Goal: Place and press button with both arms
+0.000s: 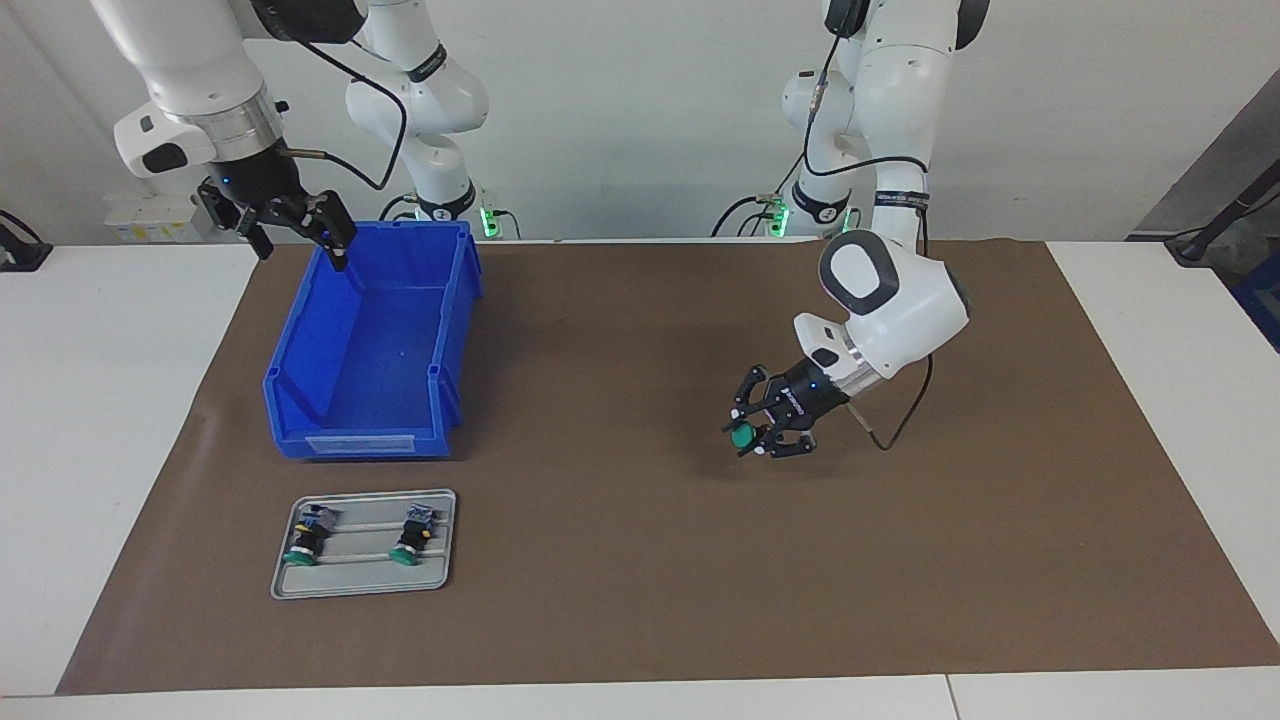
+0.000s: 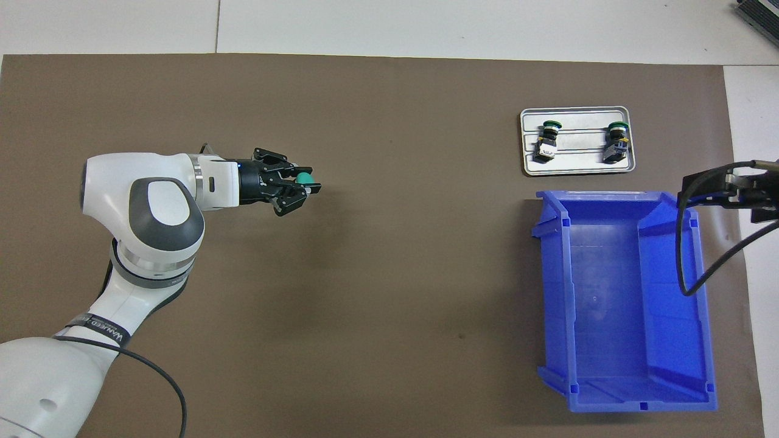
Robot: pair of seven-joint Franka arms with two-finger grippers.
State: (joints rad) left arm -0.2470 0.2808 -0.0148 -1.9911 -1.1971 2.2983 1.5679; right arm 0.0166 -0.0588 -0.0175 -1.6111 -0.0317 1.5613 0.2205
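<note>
The button (image 1: pixel 742 436) is held green cap outward in the closed jaws of the left gripper (image 1: pixel 760 432), above the brown mat (image 1: pixel 640 560). 2 similar buttons (image 1: pixel 305 535) lie on a grey tray (image 1: pixel 440 570). The right gripper (image 1: pixel 300 228) is held wide open over the blue bin (image 1: pixel 455 330).

Three green-capped push buttons: one button (image 1: pixel 741 437) in the left claw (image 1: pixel 752 433), two buttons (image 1: pixel 303 536) (image 1: pixel 413 534) on one grey metal tray (image 1: pixel 365 580). One blue bin (image 1: pixel 370 345). One brown mat (image 1: pixel 640 560) on the tabletop (image 1: pixel 100 400). Two white robot arms, the second ending in the right claw (image 1: pixel 300 240).
</note>
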